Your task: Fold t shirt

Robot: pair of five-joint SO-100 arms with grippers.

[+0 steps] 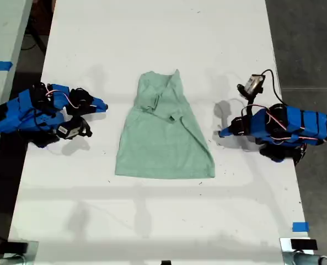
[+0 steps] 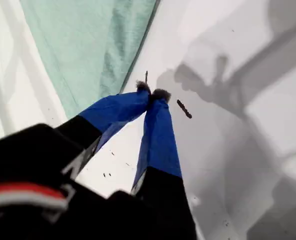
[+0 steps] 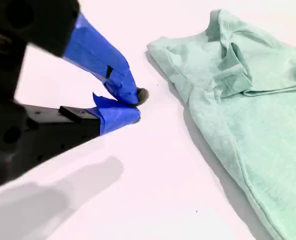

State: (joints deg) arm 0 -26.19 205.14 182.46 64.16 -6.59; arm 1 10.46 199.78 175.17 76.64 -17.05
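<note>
T shirt (image 1: 164,132) lying sleeves-folded on white table (image 1: 152,221), between my first gripper (image 2: 151,93) and my second gripper (image 3: 133,104), both closed, empty.

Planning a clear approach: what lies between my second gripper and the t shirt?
Only bare white table separates my second gripper from the t shirt, as the second wrist view shows.

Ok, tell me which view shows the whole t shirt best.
The exterior view: the entire t shirt lies in frame, sleeves folded inward. The first wrist view catches only an edge strip; the second wrist view shows its collar end.
</note>
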